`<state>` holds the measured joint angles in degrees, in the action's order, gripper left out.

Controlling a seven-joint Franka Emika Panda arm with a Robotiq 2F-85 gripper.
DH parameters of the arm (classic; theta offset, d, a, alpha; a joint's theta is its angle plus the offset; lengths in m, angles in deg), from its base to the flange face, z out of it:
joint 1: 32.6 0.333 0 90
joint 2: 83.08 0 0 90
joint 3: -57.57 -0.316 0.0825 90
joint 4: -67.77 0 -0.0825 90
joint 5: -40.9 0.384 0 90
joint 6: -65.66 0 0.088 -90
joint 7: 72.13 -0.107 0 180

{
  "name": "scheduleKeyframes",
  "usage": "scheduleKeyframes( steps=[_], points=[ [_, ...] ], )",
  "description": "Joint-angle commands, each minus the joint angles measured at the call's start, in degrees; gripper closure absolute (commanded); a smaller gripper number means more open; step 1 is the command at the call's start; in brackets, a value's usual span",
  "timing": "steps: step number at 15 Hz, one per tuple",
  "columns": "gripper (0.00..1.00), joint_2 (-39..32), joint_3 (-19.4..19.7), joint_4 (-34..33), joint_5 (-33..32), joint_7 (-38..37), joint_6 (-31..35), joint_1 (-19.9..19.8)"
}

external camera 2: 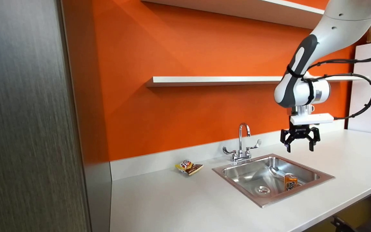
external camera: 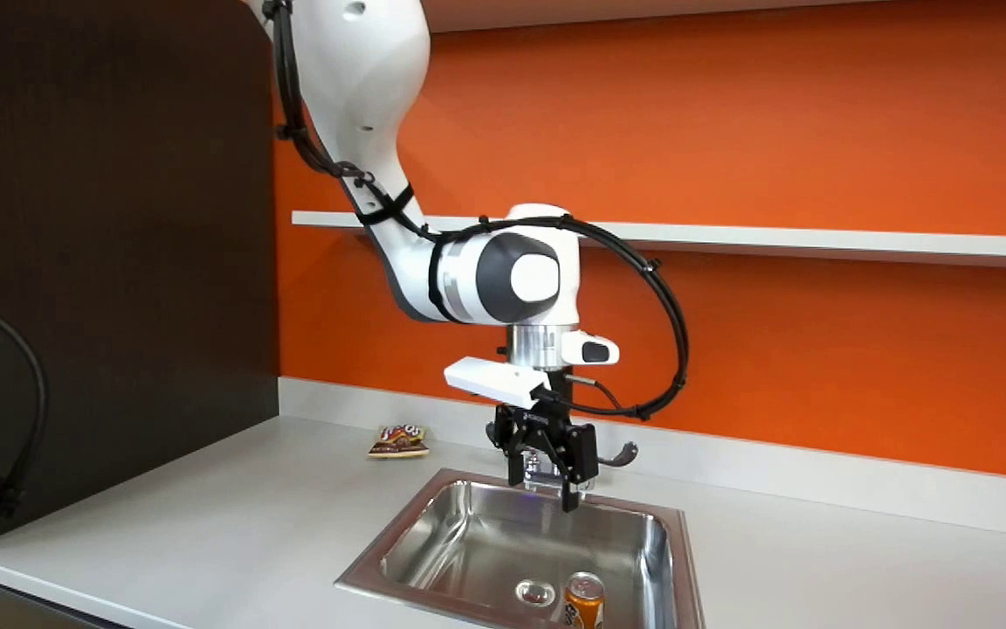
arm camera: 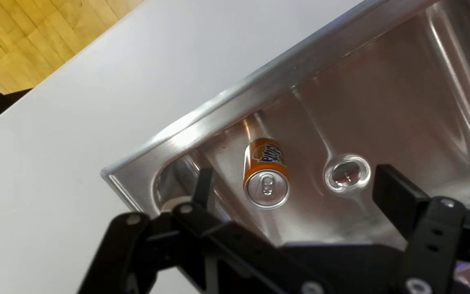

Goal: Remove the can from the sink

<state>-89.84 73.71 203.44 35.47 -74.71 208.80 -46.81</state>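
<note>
The sink (external camera 2: 269, 200) is set into the bench (external camera 2: 172, 203) between its back and front edges. In the sink the can (arm camera: 265, 173) stands upright, just right of the drain (arm camera: 346, 174) in both exterior views and nearer the front edge. Behind the sink, by the back edge, stands the tap (external camera 2: 240, 146). Left of it the bag (external camera 2: 188, 167) lies near the same edge, towards the back left corner, where panel (external camera: 110, 218) and wall (external camera: 730, 349) meet. The tool (external camera 2: 299, 148) hangs above the sink, well apart from the can.
</note>
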Motion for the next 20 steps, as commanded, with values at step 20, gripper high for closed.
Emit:
scheduleKeyframes(
  steps=[20],
  points=[
    [0.0,-24.35,-1.26,-18.23,4.9,3.75,3.0,-2.95]
  ],
)
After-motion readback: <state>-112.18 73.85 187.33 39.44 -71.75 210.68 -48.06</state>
